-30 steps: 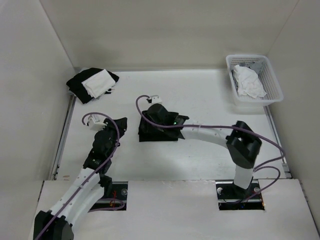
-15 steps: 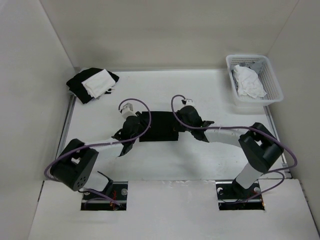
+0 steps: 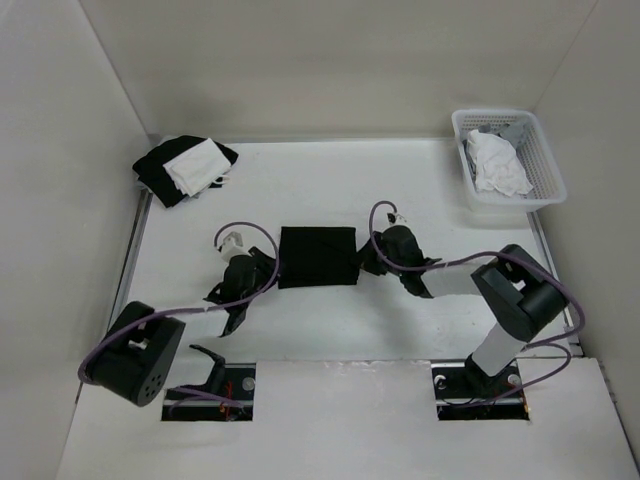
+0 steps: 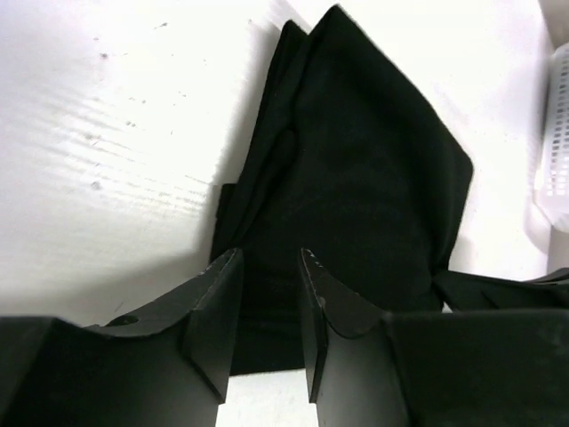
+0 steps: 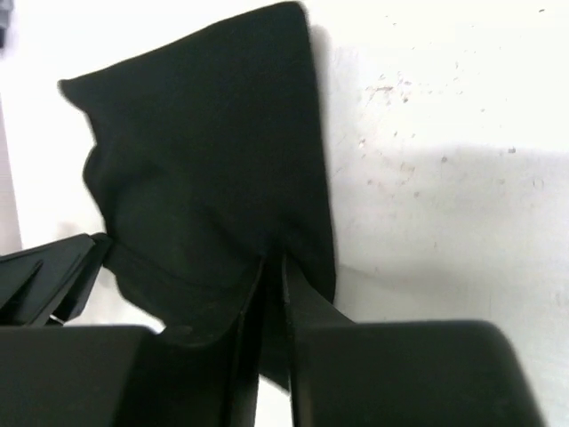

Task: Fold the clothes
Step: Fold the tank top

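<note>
The clothes (image 3: 318, 256) are a plain black top lying as a flat folded rectangle in the middle of the table. In the left wrist view the clothes (image 4: 356, 169) spread out beyond my fingers. My left gripper (image 3: 266, 268) sits at their left edge. It (image 4: 268, 258) is open, with only fabric and white table showing through the gap. My right gripper (image 3: 368, 258) is at the right edge. In the right wrist view it (image 5: 272, 256) is pinched nearly together on the hem, and the clothes (image 5: 204, 151) pucker at its tips.
A white plastic basket (image 3: 548, 192) with white garments (image 3: 497, 165) stands at the back right. A black bundle topped with a white cloth (image 3: 190, 163) lies at the back left. White walls close in the table on three sides.
The clothes have gone from a bunched heap to a flat rectangle. The right gripper moved right to the right edge and closed there. The left arm swung in to the left edge, then eased back.
</note>
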